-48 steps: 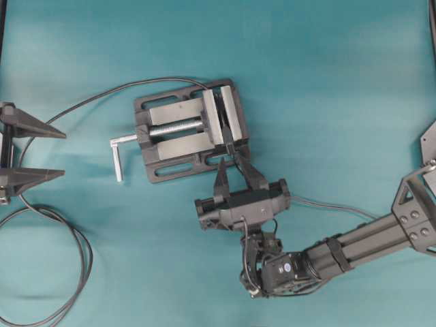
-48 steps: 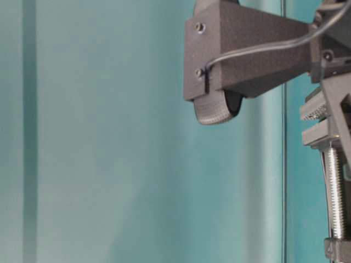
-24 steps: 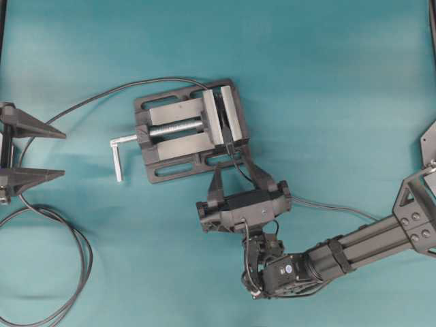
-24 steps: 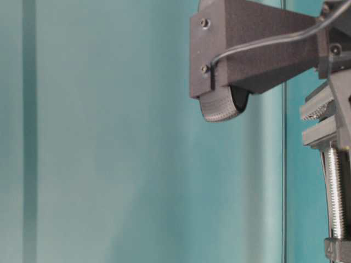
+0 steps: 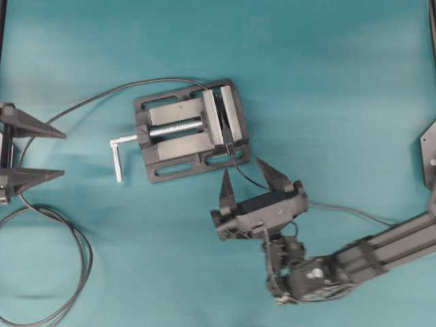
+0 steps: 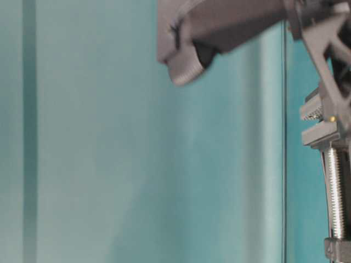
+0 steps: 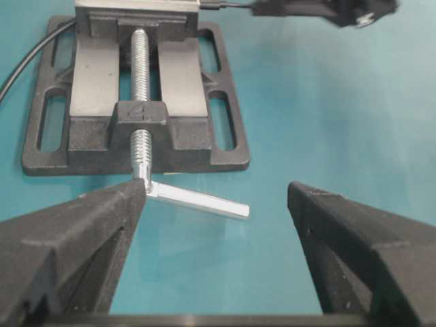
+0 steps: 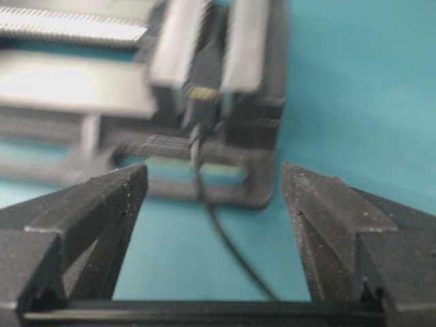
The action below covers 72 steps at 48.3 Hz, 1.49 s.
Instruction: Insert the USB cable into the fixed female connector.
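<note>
Colour-wise it's pretty much two tones here: the flat table surface (image 5: 327, 82) is a solid teal, no pattern, just some lighter washed-out patches. The heavy cast-metal vise (image 5: 191, 129) is dark charcoal grey, with a bright silver threaded screw (image 7: 139, 75) and a silver L-shaped crank handle (image 5: 119, 153). Both the right arm's two-fingered gripper (image 5: 249, 178) and the left arm's two-fingered gripper (image 5: 54, 153) are matte black with a grainy speckled texture. The thin USB cable (image 5: 340, 208) looks dark grey, the thicker looping cable (image 5: 75, 252) black. There's a small brassy-gold glint (image 8: 202, 93) between the vise jaws.
</note>
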Motion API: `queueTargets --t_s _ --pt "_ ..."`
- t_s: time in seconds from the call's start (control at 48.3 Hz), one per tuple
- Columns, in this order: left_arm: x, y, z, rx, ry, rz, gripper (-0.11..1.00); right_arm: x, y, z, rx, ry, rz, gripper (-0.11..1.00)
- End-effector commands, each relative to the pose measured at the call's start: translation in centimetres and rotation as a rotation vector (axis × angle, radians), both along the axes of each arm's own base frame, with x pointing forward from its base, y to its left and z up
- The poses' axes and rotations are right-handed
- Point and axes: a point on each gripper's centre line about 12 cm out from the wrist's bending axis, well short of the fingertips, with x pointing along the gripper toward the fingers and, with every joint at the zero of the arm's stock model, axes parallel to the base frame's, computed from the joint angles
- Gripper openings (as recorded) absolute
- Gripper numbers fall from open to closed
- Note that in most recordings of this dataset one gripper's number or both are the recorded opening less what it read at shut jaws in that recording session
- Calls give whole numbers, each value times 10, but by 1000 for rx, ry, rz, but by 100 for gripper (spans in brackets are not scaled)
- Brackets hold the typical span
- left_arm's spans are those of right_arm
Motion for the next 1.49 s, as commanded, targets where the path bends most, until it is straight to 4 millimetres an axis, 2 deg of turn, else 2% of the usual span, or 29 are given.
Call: queueTargets --t_s 0.0,0.083,0.269,0.518,0.808,1.118,1.47 --pt "2 0 5 9 -12 -1 100 0 3 20 71 -47 98 81" --pt "2 0 5 8 -12 1 100 -2 4 15 144 -51 199 81" --pt "2 0 5 10 -14 0 100 -19 -3 6 183 -62 271 80" --pt "2 0 5 9 -14 1 100 -26 -8 21 197 -82 475 80" --pt "2 1 5 6 -14 3 100 -58 -19 39 268 -64 608 80" --pt "2 1 5 8 -12 2 100 -101 -36 39 309 -1 746 80" --pt "2 1 5 8 -14 4 100 -118 -66 37 285 64 847 80"
